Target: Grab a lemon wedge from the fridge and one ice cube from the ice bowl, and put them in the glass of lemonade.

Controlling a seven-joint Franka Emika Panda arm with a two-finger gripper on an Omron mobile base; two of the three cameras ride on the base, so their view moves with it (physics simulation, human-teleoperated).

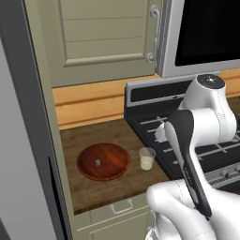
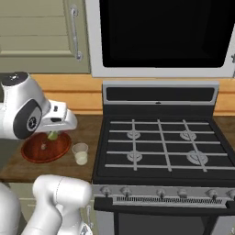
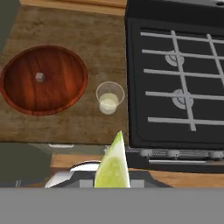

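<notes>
Wooden tabletop (image 1: 93, 187) runs along the left of a rendered kitchen, beside a black gas stove (image 2: 160, 142) with a dark microwave (image 2: 163, 32) above it and beige cabinets (image 1: 103, 33) at upper left. On the tabletop sits the wide reddish-brown ice bowl (image 3: 17, 83), left of centre in the hand view, with one tiny pale ice cube (image 3: 40, 77) lying inside it. Just right of the bowl, close but apart, stands the glass of lemonade (image 3: 109, 98), upright, holding pale liquid. At the bottom centre of the hand view, the yellow-green lemon wedge (image 3: 113, 166) points upward, clamped in the gripper (image 3: 113, 181), whose fingertips are hidden behind it. In the right base view the wedge (image 2: 53, 135) hangs over the bowl's (image 2: 32, 153) far rim, under the white arm (image 2: 32, 112).
</notes>
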